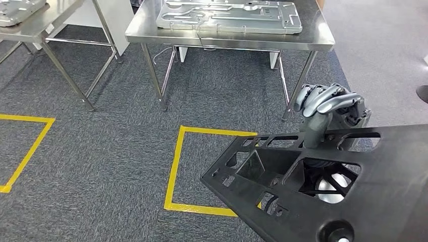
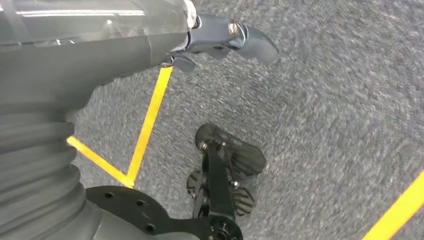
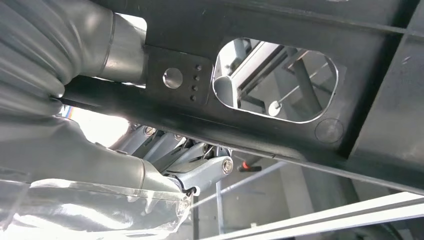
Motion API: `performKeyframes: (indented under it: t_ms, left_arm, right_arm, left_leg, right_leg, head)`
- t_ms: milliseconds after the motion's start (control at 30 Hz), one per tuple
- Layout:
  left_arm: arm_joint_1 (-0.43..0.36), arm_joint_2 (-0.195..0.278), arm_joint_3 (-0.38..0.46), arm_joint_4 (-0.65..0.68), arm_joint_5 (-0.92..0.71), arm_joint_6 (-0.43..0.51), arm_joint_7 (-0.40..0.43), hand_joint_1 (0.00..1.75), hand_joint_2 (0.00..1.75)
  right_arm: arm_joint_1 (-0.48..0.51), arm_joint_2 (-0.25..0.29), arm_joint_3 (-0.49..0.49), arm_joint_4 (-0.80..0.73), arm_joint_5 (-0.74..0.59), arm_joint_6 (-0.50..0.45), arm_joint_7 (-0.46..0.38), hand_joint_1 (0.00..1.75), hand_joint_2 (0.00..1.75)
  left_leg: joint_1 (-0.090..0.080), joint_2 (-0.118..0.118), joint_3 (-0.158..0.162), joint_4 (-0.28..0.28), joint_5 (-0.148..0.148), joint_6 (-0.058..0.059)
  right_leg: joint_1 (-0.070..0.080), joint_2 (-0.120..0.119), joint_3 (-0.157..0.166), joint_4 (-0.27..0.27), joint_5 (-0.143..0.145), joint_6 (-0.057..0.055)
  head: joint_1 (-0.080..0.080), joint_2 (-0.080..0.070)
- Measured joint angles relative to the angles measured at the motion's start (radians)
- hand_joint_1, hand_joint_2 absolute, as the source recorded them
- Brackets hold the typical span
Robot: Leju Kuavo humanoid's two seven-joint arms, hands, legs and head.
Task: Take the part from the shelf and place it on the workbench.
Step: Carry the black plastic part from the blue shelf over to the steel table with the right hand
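The part is a large flat black frame [image 1: 363, 186] with several cut-outs, held level and low at the right of the head view. My right hand [image 1: 330, 103] grips its far edge, fingers curled over the top. From the right wrist, the black frame [image 3: 280, 30] lies across my right hand's fingers [image 3: 195, 167], which are curled over its edge. The workbench [image 1: 146, 33], a stainless steel table, stands ahead with a grey metal panel [image 1: 227, 15] lying on it. My left hand [image 2: 220, 37] hangs over the carpet and holds nothing.
A yellow tape square [image 1: 176, 161] marks the grey carpet between me and the workbench. A second taped square [image 1: 30, 146] lies at the left. Another steel table [image 1: 50, 20] at the far left carries a grey part [image 1: 17, 10]. A dark object [image 1: 423, 93] shows at the right edge.
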State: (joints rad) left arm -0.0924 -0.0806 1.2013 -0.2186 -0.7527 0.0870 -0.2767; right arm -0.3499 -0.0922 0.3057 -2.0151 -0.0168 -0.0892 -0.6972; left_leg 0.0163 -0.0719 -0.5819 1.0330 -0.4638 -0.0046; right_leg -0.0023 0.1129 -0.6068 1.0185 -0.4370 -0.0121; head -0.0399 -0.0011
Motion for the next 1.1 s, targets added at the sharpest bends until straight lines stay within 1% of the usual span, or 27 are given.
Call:
performKeyframes:
  t_ms: [33,67,100,133,167,233,267,300,333,367,400,433,467,500,567,633,667,700,767,800,833,867,900,933,1000,1033,1100]
  left_arm:
    - [0.000,0.000,0.000,0.000,0.001,-0.001,0.001,0.00,1.75]
    - [-0.001,0.000,0.000,0.000,0.002,-0.002,0.001,0.00,1.75]
    - [-0.003,0.000,0.000,0.000,0.003,-0.003,0.002,0.00,1.75]
    - [-0.005,-0.001,0.001,0.000,0.003,-0.006,0.002,0.00,1.75]
    - [-0.005,-0.001,0.001,0.000,0.004,-0.009,0.003,0.00,1.75]
    - [-0.004,-0.001,0.001,0.000,0.004,-0.017,0.008,0.00,1.75]
    - [-0.002,-0.001,0.002,0.000,0.004,-0.021,0.011,0.00,1.75]
    - [-0.002,-0.001,0.002,0.000,0.004,-0.023,0.014,0.00,1.75]
    - [-0.001,-0.001,0.002,0.000,0.003,-0.026,0.017,0.00,1.75]
    - [-0.001,-0.001,0.002,0.000,0.002,-0.029,0.019,0.00,1.75]
    - [-0.002,-0.002,0.002,0.000,0.000,-0.031,0.021,0.00,1.75]
    - [-0.002,-0.002,0.002,0.000,-0.001,-0.034,0.022,0.00,1.75]
    - [-0.002,-0.002,0.002,0.000,-0.001,-0.036,0.022,0.00,1.75]
    - [-0.003,-0.002,0.002,0.000,-0.001,-0.037,0.022,0.00,1.75]
    - [-0.003,-0.002,0.002,0.000,-0.002,-0.039,0.023,0.00,1.75]
    - [-0.004,-0.001,0.002,0.000,-0.002,-0.041,0.024,0.00,1.75]
    - [-0.004,-0.001,0.002,0.000,-0.002,-0.043,0.024,0.00,1.75]
    - [-0.004,-0.001,0.002,0.000,-0.002,-0.045,0.025,0.00,1.75]
    - [-0.002,0.000,0.002,0.000,-0.003,-0.048,0.024,0.00,1.75]
    - [-0.001,0.000,0.002,0.000,-0.003,-0.048,0.023,0.00,1.75]
    - [0.000,0.000,0.002,0.000,-0.003,-0.048,0.021,0.00,1.75]
    - [0.000,0.001,0.002,0.000,-0.003,-0.047,0.019,0.00,1.75]
    - [0.000,0.002,0.002,0.000,-0.003,-0.046,0.017,0.00,1.75]
    - [0.000,0.003,0.002,0.000,-0.003,-0.044,0.014,0.00,1.75]
    - [-0.001,0.004,0.002,0.000,-0.003,-0.043,0.007,0.00,1.75]
    - [-0.001,0.004,0.002,0.000,-0.003,-0.042,0.004,0.00,1.75]
    - [-0.002,0.005,0.002,0.000,-0.003,-0.043,-0.001,0.00,1.75]
  right_arm:
    - [-0.003,0.000,0.000,0.001,0.000,0.000,0.000,1.75,1.75]
    - [-0.005,0.001,0.001,0.003,0.000,-0.001,0.000,1.75,1.75]
    - [-0.008,0.001,0.001,0.004,0.000,-0.001,0.000,1.75,1.75]
    - [-0.013,0.001,0.001,0.005,0.000,-0.001,0.000,1.75,1.75]
    - [-0.020,0.001,0.002,0.006,0.000,-0.002,0.000,1.75,1.75]
    - [-0.032,0.001,0.004,0.011,0.001,-0.008,0.000,1.75,1.75]
    - [-0.033,0.001,0.004,0.014,0.004,-0.013,0.001,1.75,1.75]
    - [-0.032,0.002,0.005,0.018,0.008,-0.020,0.001,1.75,1.75]
    - [-0.030,0.002,0.006,0.022,0.015,-0.028,0.001,1.75,1.75]
    - [-0.030,0.002,0.007,0.025,0.022,-0.035,0.001,1.75,1.75]
    - [-0.029,0.002,0.008,0.027,0.029,-0.042,0.001,1.75,1.75]
    - [-0.030,0.002,0.009,0.029,0.033,-0.047,0.001,1.75,1.75]
    - [-0.029,0.002,0.010,0.030,0.036,-0.051,0.001,1.75,1.75]
    - [-0.029,0.002,0.011,0.030,0.037,-0.054,0.001,1.75,1.75]
    - [-0.028,0.002,0.013,0.031,0.038,-0.060,0.000,1.75,1.75]
    - [-0.027,0.002,0.014,0.031,0.039,-0.064,0.000,1.75,1.75]
    - [-0.027,0.002,0.014,0.031,0.040,-0.067,0.000,1.75,1.75]
    - [-0.027,0.003,0.014,0.031,0.041,-0.069,0.000,1.75,1.75]
    - [-0.024,0.003,0.015,0.032,0.041,-0.072,0.000,1.75,1.75]
    - [-0.021,0.003,0.015,0.032,0.041,-0.072,0.000,1.75,1.75]
    - [-0.018,0.003,0.015,0.033,0.041,-0.073,0.000,1.75,1.75]
    - [-0.016,0.003,0.015,0.033,0.040,-0.073,0.000,1.75,1.75]
    - [-0.015,0.003,0.015,0.034,0.040,-0.074,0.000,1.75,1.75]
    - [-0.014,0.003,0.015,0.034,0.039,-0.075,0.000,1.75,1.75]
    - [-0.015,0.003,0.016,0.034,0.039,-0.079,0.000,1.75,1.75]
    - [-0.015,0.003,0.016,0.034,0.039,-0.082,0.000,1.75,1.75]
    - [-0.016,0.003,0.017,0.034,0.038,-0.088,0.000,1.75,1.75]
  left_leg:
    - [-0.002,-0.009,0.006,-0.013,-0.001,0.003]
    - [-0.003,-0.001,0.009,-0.019,0.000,0.005]
    - [-0.003,0.010,0.012,-0.024,0.003,0.010]
    - [-0.001,0.021,0.016,-0.030,0.006,0.016]
    - [0.001,0.034,0.020,-0.037,0.009,0.021]
    - [0.001,0.057,0.024,-0.044,0.010,0.028]
    - [0.000,0.067,0.024,-0.043,0.009,0.029]
    - [0.000,0.075,0.024,-0.043,0.008,0.029]
    - [0.000,0.083,0.024,-0.043,0.007,0.028]
    - [0.001,0.089,0.025,-0.041,0.006,0.026]
    - [0.002,0.093,0.026,-0.040,0.003,0.023]
    - [0.002,0.096,0.027,-0.037,0.000,0.019]
    - [0.001,0.097,0.028,-0.034,-0.003,0.013]
    - [-0.001,0.098,0.028,-0.031,-0.006,0.008]
    - [-0.004,0.101,0.028,-0.031,-0.008,-0.005]
    - [-0.001,0.100,0.030,-0.028,-0.014,-0.017]
    - [0.001,0.097,0.024,-0.010,-0.028,-0.022]
    - [0.002,0.092,0.008,0.029,-0.051,-0.025]
    - [0.004,0.084,-0.056,0.162,-0.115,-0.028]
    - [0.004,0.083,-0.089,0.225,-0.136,-0.030]
    - [0.004,0.082,-0.109,0.260,-0.140,-0.030]
    - [0.004,0.082,-0.111,0.256,-0.123,-0.029]
    - [0.004,0.082,-0.093,0.211,-0.090,-0.026]
    - [0.004,0.080,-0.061,0.140,-0.049,-0.021]
    - [0.000,0.074,-0.006,0.016,-0.002,-0.010]
    - [-0.002,0.072,0.006,-0.013,0.003,-0.006]
    - [-0.005,0.070,0.008,-0.023,0.001,0.003]
  right_leg:
    - [-0.003,0.010,-0.003,0.000,0.001,0.007]
    - [-0.006,0.022,-0.006,-0.002,0.003,0.014]
    - [-0.007,0.022,-0.007,-0.003,0.004,0.021]
    - [-0.006,0.005,-0.010,0.003,0.000,0.027]
    - [-0.004,-0.024,-0.020,0.024,-0.014,0.033]
    - [-0.006,-0.085,-0.069,0.125,-0.070,0.046]
    - [-0.010,-0.098,-0.102,0.192,-0.100,0.053]
    - [-0.014,-0.103,-0.128,0.243,-0.116,0.059]
    - [-0.019,-0.105,-0.138,0.263,-0.114,0.063]
    - [-0.022,-0.108,-0.127,0.242,-0.093,0.067]
    - [-0.025,-0.112,-0.097,0.185,-0.060,0.069]
    - [-0.027,-0.119,-0.059,0.114,-0.031,0.068]
    - [-0.025,-0.124,-0.027,0.053,-0.010,0.063]
    - [-0.022,-0.127,-0.007,0.014,-0.001,0.057]
    - [-0.015,-0.124,-0.001,-0.001,-0.002,0.040]
    - [-0.017,-0.119,0.002,-0.005,-0.001,0.025]
    - [-0.018,-0.118,0.005,-0.009,-0.001,0.017]
    - [-0.020,-0.117,0.008,-0.012,0.000,0.010]
    - [-0.016,-0.115,0.010,-0.013,-0.001,0.001]
    - [-0.014,-0.112,0.010,-0.012,-0.002,-0.001]
    - [-0.012,-0.109,0.011,-0.012,-0.003,-0.002]
    - [-0.011,-0.105,0.012,-0.012,-0.003,-0.002]
    - [-0.010,-0.102,0.014,-0.011,-0.004,-0.001]
    - [-0.009,-0.099,0.017,-0.011,-0.006,0.001]
    - [-0.006,-0.094,0.018,-0.008,-0.009,0.009]
    - [-0.005,-0.093,0.016,-0.007,-0.010,0.014]
    - [-0.005,-0.091,0.014,-0.008,-0.009,0.025]
  head:
    - [0.000,0.000]
    - [0.000,0.000]
    - [0.000,0.000]
    - [0.000,0.000]
    - [0.000,0.000]
    - [0.000,0.000]
    - [0.000,0.000]
    - [0.000,0.000]
    - [0.000,0.000]
    - [0.000,0.000]
    - [0.000,0.000]
    - [0.000,0.000]
    - [0.000,0.000]
    - [0.000,0.000]
    - [0.000,0.000]
    - [0.000,0.000]
    - [0.000,0.000]
    - [0.000,0.000]
    - [0.000,0.000]
    - [0.000,0.000]
    - [0.000,0.000]
    - [0.000,0.000]
    - [0.000,0.000]
    - [0.000,0.000]
    - [0.000,0.000]
    - [0.000,0.000]
    - [0.000,0.000]
